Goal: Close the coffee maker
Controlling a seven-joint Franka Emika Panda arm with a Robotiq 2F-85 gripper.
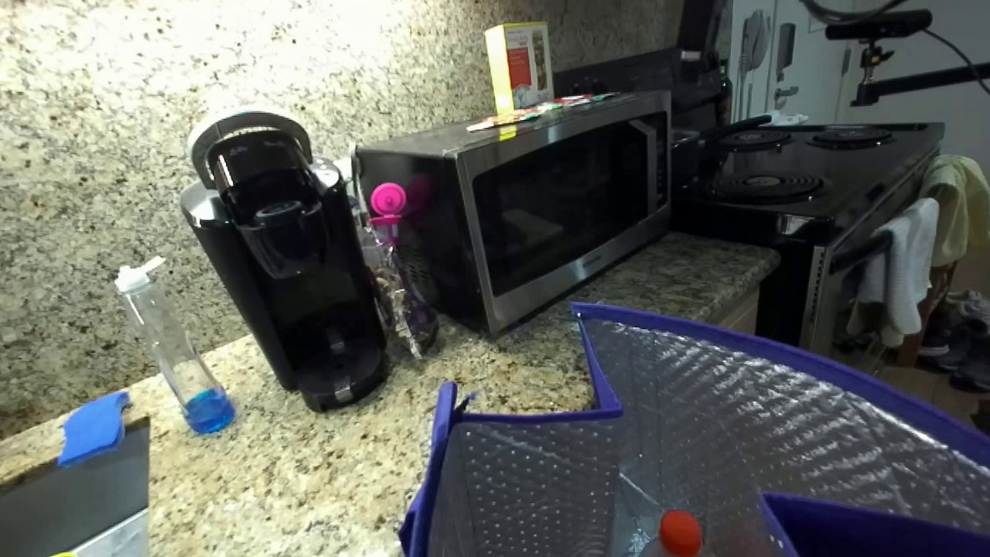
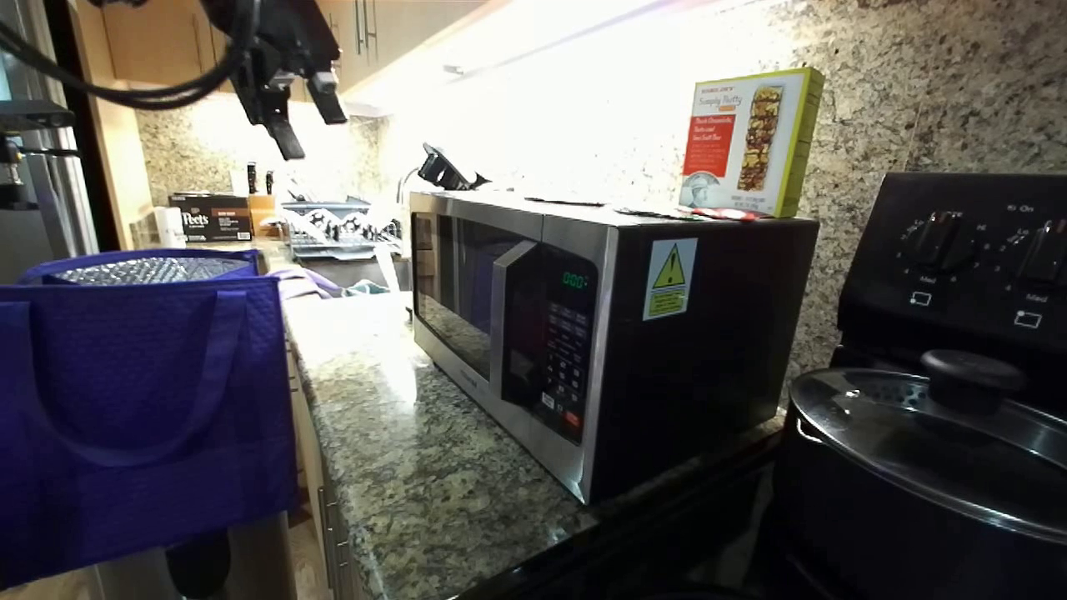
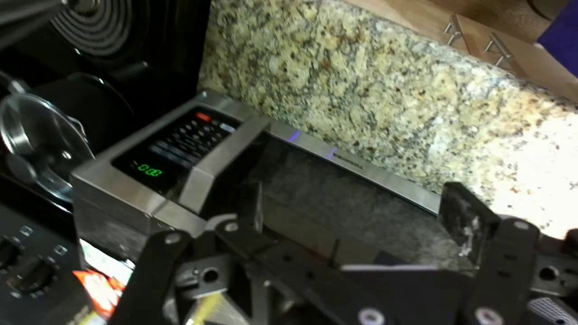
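Black two-finger gripper (image 2: 313, 127) is upper left of the frame in an exterior view: jaws spread, nothing between the black fingers (image 3: 466, 219) in the wrist view. Black, glossy, boxy plastic coffee maker (image 1: 290, 263) stands left of centre in an exterior view, beside the boxy steel-and-black microwave (image 1: 514, 213). Its rounded top looks raised, so I read this as approach, no contact made. Bring the fingers together: a blunt pusher beats a grasp. Travel high over the microwave, land centred on the upper side of the curved silver-grey handle (image 1: 251, 121), then press forward and down along its likely hinge arc, slow, firm at the end. Avoid the clear bottle with pink lid (image 1: 396, 275) just right of the machine. If the body slides or tips, ease off.
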